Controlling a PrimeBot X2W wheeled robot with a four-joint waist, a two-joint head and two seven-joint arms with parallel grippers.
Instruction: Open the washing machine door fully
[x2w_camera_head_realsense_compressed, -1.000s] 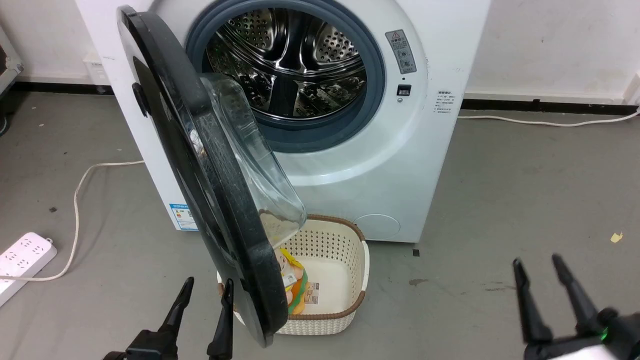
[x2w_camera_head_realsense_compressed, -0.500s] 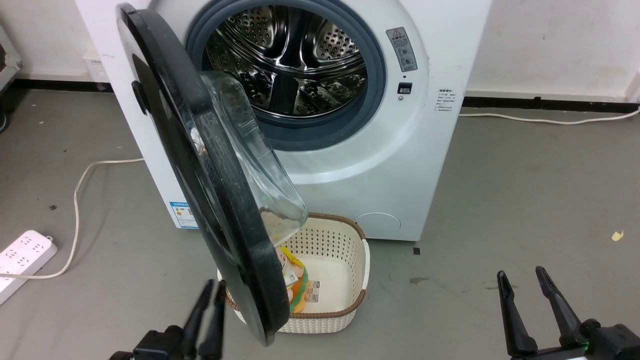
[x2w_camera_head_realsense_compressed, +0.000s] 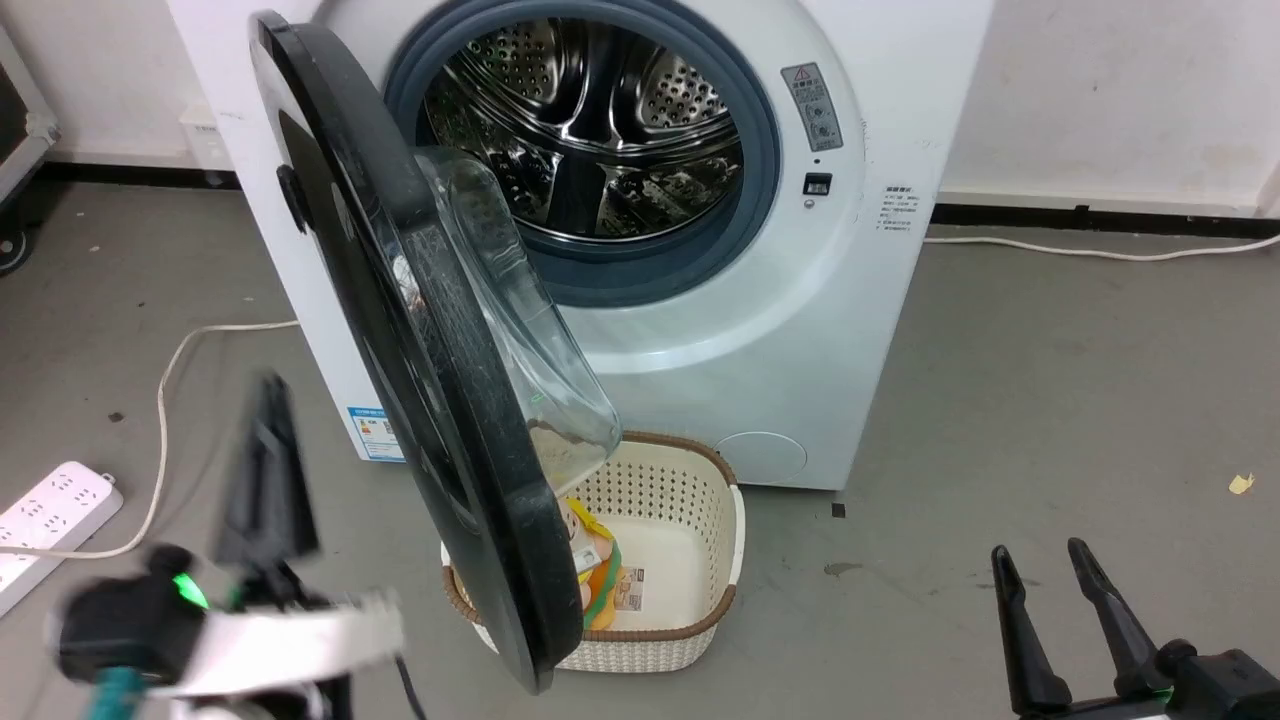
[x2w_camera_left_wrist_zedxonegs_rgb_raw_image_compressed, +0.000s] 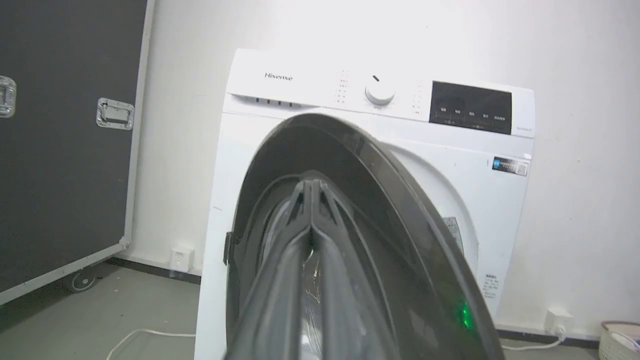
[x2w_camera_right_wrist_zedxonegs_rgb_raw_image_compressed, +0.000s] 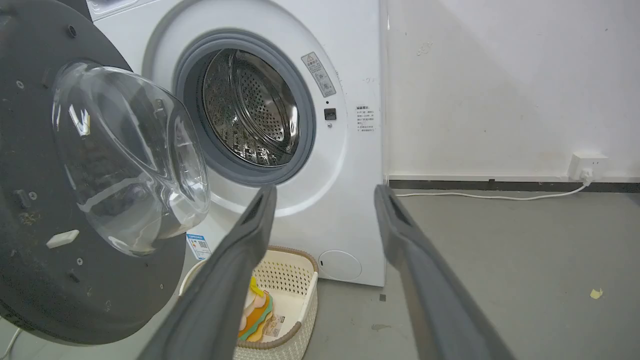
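Door (x2w_camera_head_realsense_compressed: 400, 300) stands about square to the washer (x2w_camera_head_realsense_compressed: 760, 330), hinged at its left, lower rim over the basket (x2w_camera_head_realsense_compressed: 700, 620) — not fully open yet. Left claw (x2w_camera_head_realsense_compressed: 268, 400), pinched closed and empty, is blurred beside the outer face. Best bet: catch the free rim and follow the hinge's arc leftward — gently. Right claw (x2w_camera_head_realsense_compressed: 1040, 552) is spread wide, well apart.

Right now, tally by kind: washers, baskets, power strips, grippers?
washing machine: 1
basket: 1
power strip: 1
gripper: 2 (left gripper, right gripper)
Total: 5
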